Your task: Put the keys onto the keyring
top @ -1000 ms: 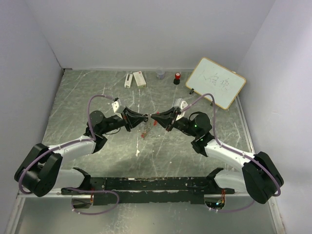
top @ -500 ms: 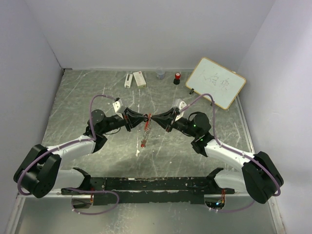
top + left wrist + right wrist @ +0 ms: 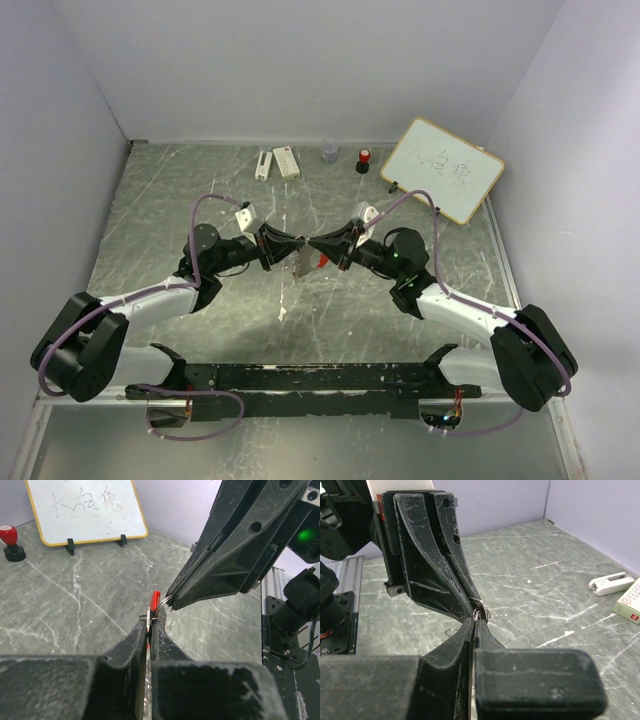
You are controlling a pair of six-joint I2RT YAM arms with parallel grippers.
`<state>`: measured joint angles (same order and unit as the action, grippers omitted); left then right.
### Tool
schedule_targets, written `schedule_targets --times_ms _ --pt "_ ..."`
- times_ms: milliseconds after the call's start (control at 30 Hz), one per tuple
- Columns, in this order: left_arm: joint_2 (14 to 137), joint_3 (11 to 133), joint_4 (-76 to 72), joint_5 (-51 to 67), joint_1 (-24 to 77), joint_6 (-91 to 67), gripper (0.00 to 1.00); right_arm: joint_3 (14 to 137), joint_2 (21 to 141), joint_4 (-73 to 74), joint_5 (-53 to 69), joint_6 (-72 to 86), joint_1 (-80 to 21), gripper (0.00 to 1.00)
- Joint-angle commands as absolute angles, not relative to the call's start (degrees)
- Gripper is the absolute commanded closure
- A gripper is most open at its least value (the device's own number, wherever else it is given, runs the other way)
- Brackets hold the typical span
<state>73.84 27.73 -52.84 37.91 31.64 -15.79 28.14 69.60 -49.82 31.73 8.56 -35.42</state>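
"Keyring (image 3: 155,599) first: who has it?"

"Both do. The left gripper (image 3: 149,621) has its fingers pressed together on the thin metal at the keyring's silver loop. The red plastic piece pokes up just behind the tips. The right gripper (image 3: 475,625) is also pinched tight, nipping the same loop from the opposite side, so the two sets of tips touch nose to nose above the table (image 3: 200,190)."

"And the keys?"

"I can make out the red head, but not the black. From above, a silver sliver hangs just under the meeting point, but I can't tell whether it is a blade or chain."

"So how far along are we?"

"My guess is mid-threading. The ring is lifted and held from both sides, but no key shows as seated on it, so that part looks unfinished."

"Anything else around?"

"The whiteboard (image 3: 442,169), a white clip, a small box, a clear cup and a red-capped stamp, well apart at the back."
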Motion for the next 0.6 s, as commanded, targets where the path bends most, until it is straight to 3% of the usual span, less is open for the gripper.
schedule_targets --times_ms 0,267,567 --pt "72.81 29.75 -51.23 37.34 32.34 -13.6 0.93 29.9 69.72 -51.49 31.52 8.35 -35.06 1.0" --pt "69.41 31.38 -44.23 30.98 32.34 -10.45 0.93 27.92 68.23 -49.48 29.55 8.08 -35.13 1.0" --pt "71.41 32.35 -45.66 32.48 32.32 -11.64 0.93 26.85 68.86 -49.45 29.28 8.61 -35.12 1.0"
